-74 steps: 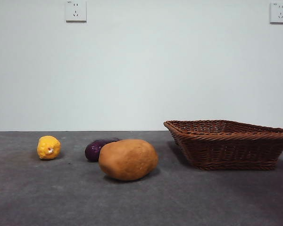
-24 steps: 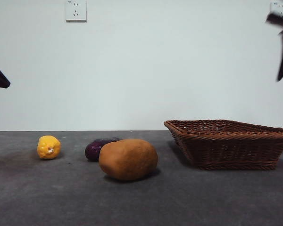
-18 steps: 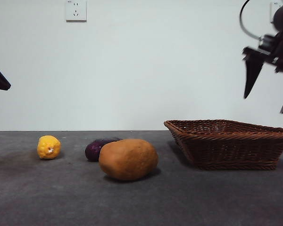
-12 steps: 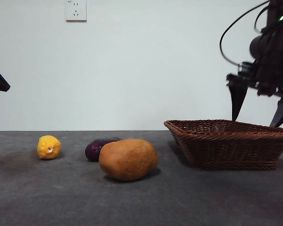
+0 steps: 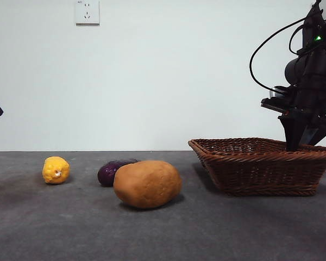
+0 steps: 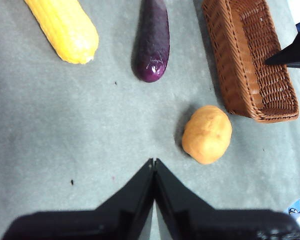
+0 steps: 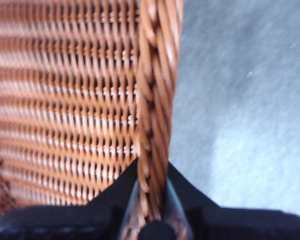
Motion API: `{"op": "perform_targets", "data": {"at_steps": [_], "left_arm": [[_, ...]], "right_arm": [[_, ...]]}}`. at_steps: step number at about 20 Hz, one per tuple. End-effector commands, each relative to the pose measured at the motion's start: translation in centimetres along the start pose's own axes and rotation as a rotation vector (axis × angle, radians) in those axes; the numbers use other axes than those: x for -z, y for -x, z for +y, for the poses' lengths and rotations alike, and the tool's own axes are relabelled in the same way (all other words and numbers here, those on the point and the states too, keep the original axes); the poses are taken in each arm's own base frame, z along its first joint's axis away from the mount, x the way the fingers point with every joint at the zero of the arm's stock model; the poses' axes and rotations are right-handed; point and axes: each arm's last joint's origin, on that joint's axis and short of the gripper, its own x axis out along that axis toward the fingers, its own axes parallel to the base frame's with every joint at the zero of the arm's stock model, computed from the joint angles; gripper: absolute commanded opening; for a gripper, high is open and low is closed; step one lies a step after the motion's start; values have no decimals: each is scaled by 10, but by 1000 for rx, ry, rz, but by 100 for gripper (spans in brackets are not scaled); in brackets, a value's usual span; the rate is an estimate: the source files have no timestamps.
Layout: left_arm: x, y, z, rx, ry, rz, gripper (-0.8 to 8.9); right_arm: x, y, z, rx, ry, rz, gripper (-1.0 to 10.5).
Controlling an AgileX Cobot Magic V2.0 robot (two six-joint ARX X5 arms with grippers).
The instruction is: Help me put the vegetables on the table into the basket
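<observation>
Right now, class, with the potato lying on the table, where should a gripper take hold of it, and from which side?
Probably come from above and close the fingers across the potato's narrower middle: it lies on its long side on the table, top clear.

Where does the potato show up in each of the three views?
Front view: the potato lies left of centre on the table, in front of the eggplant.
Left wrist view: it lies beside the basket's corner.
Right wrist view: not in it.
Shared landmark: the basket, its braided rim between the right gripper's jaws.
</observation>
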Motion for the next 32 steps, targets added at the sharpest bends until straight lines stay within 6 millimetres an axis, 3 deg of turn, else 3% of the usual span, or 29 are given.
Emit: {"op": "perform_targets", "data": {"at_steps": [1, 6, 9, 13, 15, 16, 20, 25, 32], "left_arm": [[-10, 3, -5, 9, -25, -9, -4], [-45, -1, -12, -91, -34, 88, 16], [-74, -11, -14, -192, -24, 122, 315], [-116, -40, -13, -380, -34, 171, 364], [-132, -60, -9, -438, -25, 234, 509], [-139, -71, -8, -455, -22, 268, 508], [-157, -112, -7, -477, -27, 370, 509], [-159, -156, -4, -579, -62, 481, 509], [-149, -186, 8, -618, -35, 514, 500]], "right_arm": [[3, 4, 1, 3, 2, 27, -12], [24, 69, 23, -14, 43, -102, -12], [52, 116, 38, -9, 93, -166, -12], [98, 172, 57, -1, 134, -280, -12], [117, 192, 64, 2, 150, -327, -12], [127, 200, 67, 3, 157, -354, -12], [155, 226, 76, 8, 182, -448, -12], [177, 240, 83, 7, 210, -510, -12], [184, 242, 93, -19, 247, -515, -12]]}}
